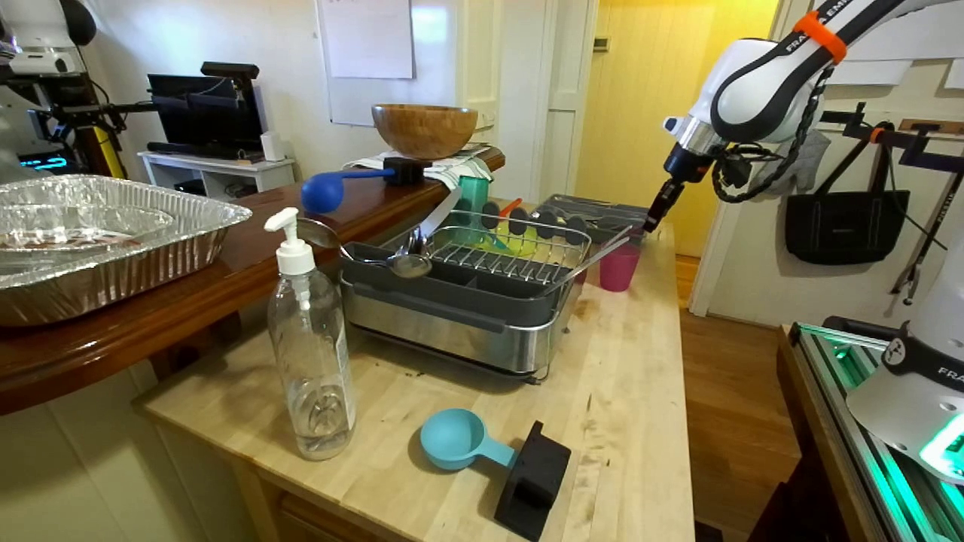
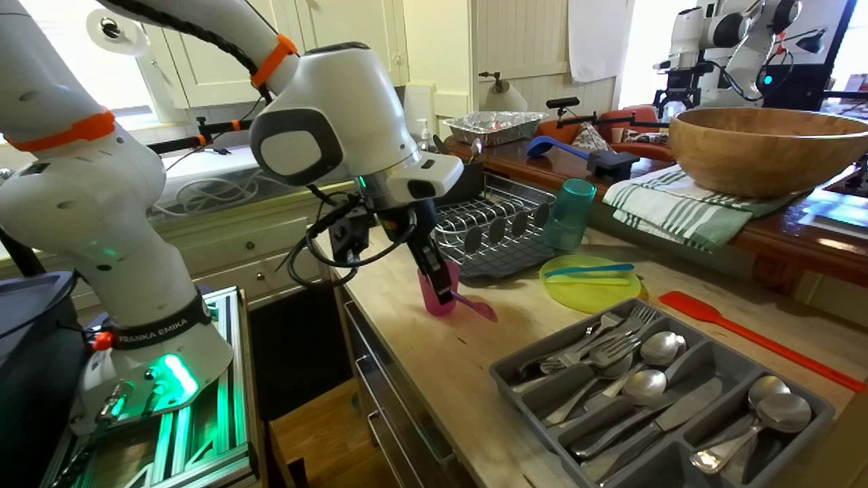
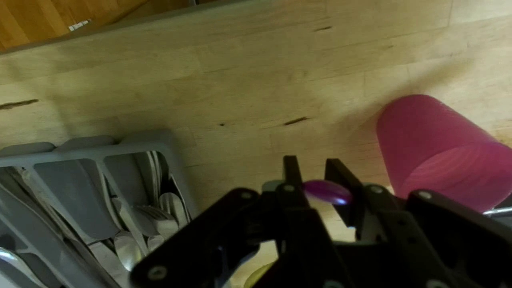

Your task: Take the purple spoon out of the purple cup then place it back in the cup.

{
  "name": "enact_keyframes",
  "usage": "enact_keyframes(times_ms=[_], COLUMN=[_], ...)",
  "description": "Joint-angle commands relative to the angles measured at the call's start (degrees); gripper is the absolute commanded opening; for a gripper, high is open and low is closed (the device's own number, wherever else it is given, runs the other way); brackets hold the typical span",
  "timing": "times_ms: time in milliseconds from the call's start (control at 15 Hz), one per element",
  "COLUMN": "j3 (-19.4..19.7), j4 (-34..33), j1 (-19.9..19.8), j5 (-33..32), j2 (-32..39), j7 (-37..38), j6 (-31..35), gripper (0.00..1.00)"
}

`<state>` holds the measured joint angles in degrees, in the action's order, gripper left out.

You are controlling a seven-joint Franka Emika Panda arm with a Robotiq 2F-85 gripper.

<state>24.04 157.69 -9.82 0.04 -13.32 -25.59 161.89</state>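
The purple spoon is held out of the cup, crosswise at my fingertips, and sticks out to the right of them in an exterior view. In the wrist view a rounded purple end of the spoon spans the gap between both fingers. My gripper is shut on it; the fingertips also show in the wrist view. The purple cup stands upright on the wooden counter, partly behind my gripper in an exterior view and at the right of the wrist view. The spoon is not clear in the other exterior view.
A grey cutlery tray lies on the counter near the cup. A dish rack stands by the cup. A yellow plate, a red spatula, a soap bottle and a light-blue scoop are also there.
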Motion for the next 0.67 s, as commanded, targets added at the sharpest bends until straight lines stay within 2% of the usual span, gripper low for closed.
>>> enact_keyframes(times_ms=[0, 467, 533, 600], j3=[2.25, 4.10, 4.17, 4.27], j4=[0.00, -0.07, -0.08, -0.10], j1=[3.49, 4.52, 4.39, 4.38], j5=[5.39, 11.52, 11.89, 12.34], j2=[4.35, 7.30, 7.42, 7.56], j7=[-4.06, -9.25, -9.57, -9.99], j6=[4.06, 5.47, 5.58, 5.63], gripper=[0.06, 0.06, 0.08, 0.24])
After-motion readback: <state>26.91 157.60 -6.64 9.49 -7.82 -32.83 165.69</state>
